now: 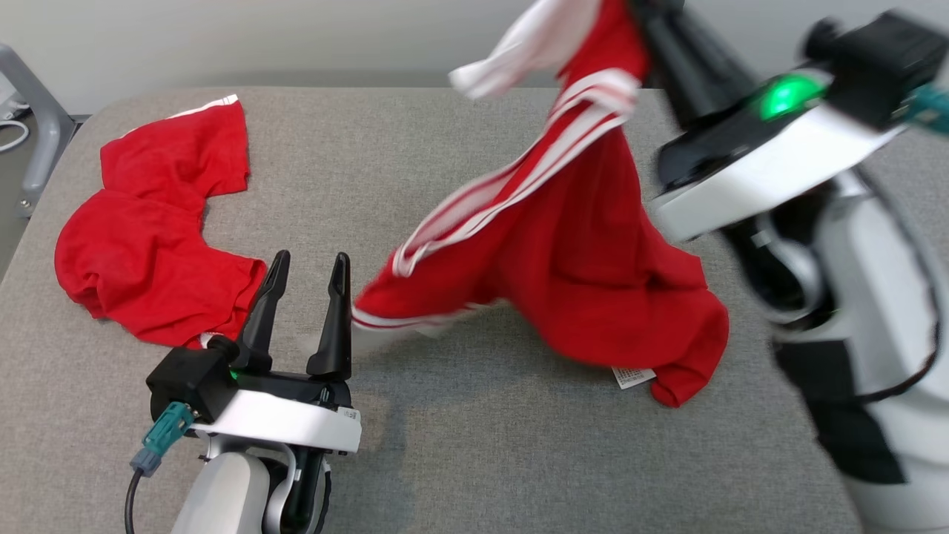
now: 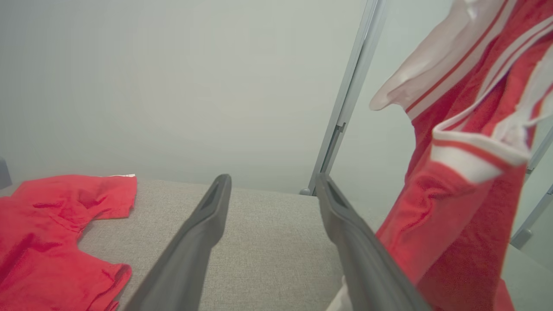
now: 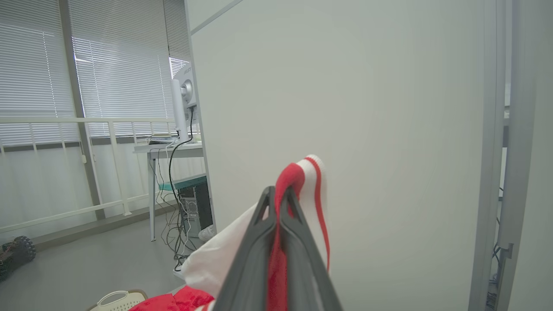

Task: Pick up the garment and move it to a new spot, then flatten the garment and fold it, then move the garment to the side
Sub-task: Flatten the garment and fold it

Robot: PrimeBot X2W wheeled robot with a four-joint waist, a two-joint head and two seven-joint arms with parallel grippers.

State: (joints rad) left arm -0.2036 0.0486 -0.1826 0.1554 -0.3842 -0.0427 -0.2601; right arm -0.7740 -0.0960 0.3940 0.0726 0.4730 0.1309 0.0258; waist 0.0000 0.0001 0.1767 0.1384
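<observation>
Nearest, the left gripper (image 1: 311,259) hovers low over the grey padded bench (image 1: 460,445). Its two dark fingers are spread apart with nothing between them.

Just beyond it and to the right hangs the garment (image 1: 578,245), a red jersey with white stripes (image 1: 511,185) running along its length. The right gripper (image 3: 278,192) holds it up high, fingers pinched tight together on a fold of red cloth beside a white ribbed trim (image 3: 313,172). The cloth drapes down from there in a loose cone. Its lowest folds, and a small white care label (image 1: 634,377), appear to rest on the bench, while a striped edge reaches almost to the left gripper's fingertips.

This looks like the pick-up-and-move step, with flattening and folding not yet done. The jersey reads as light, soft and limp. It will sag, twist and swing from a single pinch and won't keep any shape by itself. A better hold for spreading would probably be two separated points along one edge, such as the shoulders or hem corners. The free gripper could take the hanging striped edge.

Farther back on the left, a second red garment (image 1: 148,245) lies crumpled flat on the bench, well apart from the first. Behind it is a plain pale wall (image 1: 296,37).

Count: two red garments, one care label, two grippers.
</observation>
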